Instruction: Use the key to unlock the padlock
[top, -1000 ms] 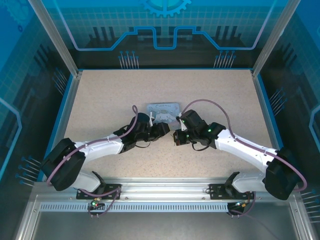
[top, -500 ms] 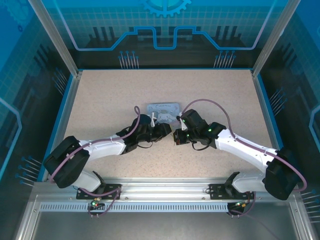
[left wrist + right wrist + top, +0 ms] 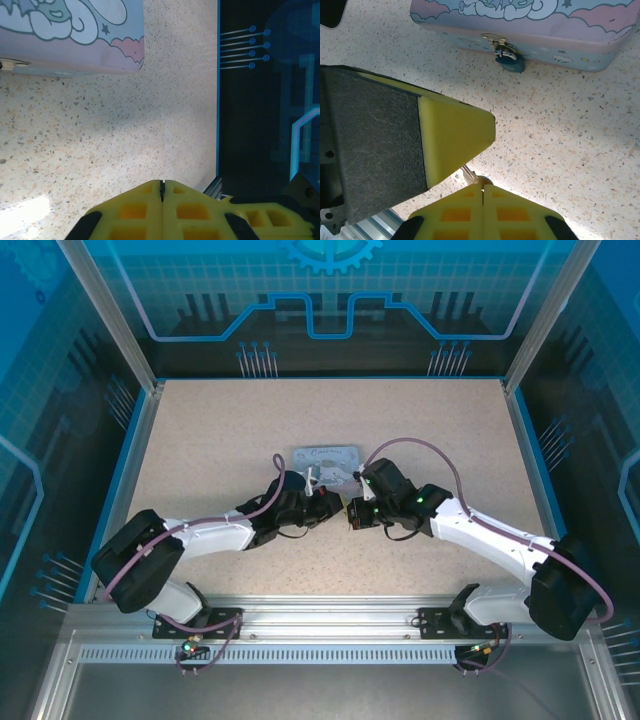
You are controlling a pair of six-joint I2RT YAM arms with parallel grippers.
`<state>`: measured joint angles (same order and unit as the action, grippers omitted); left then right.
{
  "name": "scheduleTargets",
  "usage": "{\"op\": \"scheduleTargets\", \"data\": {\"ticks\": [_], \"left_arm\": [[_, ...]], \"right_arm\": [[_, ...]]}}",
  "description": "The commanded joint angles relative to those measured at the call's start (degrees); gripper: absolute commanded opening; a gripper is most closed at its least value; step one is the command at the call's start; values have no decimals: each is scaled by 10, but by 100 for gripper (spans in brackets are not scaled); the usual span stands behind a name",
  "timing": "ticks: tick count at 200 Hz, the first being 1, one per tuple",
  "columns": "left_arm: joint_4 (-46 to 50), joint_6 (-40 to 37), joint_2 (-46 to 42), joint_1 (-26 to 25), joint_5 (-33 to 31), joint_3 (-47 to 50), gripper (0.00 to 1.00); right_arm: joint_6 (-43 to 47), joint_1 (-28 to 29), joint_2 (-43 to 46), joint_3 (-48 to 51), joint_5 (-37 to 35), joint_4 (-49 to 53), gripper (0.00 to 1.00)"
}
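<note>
Counting from here, I see 1 pale blue-lilac cartoon tin box [image 3: 535, 27] and 1 small dark blue padlock [image 3: 509, 61] hanging at its front clasp. My right gripper [image 3: 483, 189] pinches 1 thin brownish metal key [image 3: 469, 174], mostly hidden. My left gripper [image 3: 162, 184] has its 2 jaws pressed together.

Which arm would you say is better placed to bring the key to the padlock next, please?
Right. The right pincer, shut, seems to pinch the key at its tips, and the padlock hangs from the tin straight ahead of it. The left pincer, shut on the key too, faces the tin's corner.
</note>
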<state>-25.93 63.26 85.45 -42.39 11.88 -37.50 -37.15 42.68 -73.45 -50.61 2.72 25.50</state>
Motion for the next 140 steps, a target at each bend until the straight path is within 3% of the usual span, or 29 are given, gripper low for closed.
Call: {"op": "scheduleTargets", "data": {"ticks": [1,21,41,62,88,140], "left_arm": [[-12,0,7,-6,7,-5,0],[-19,1,5,-7,5,-3,0],[-22,0,0,-7,-2,-2,0],[-25,-5,-10,-6,-12,-2,0],[-25,-11,-25,-6,-27,-5,0],[-56,-17,-69,-6,-89,1,0]], "right_arm": [[-5,-8,12,-8,11,-5,0],[-8,-13,16,-6,13,-5,1],[-19,-26,38,-1,16,-12,40],[-41,-53,75,37,45,-36,61],[-85,-92,118,74,92,-91,68],[-238,-149,148,164,171,-306,69]]}}
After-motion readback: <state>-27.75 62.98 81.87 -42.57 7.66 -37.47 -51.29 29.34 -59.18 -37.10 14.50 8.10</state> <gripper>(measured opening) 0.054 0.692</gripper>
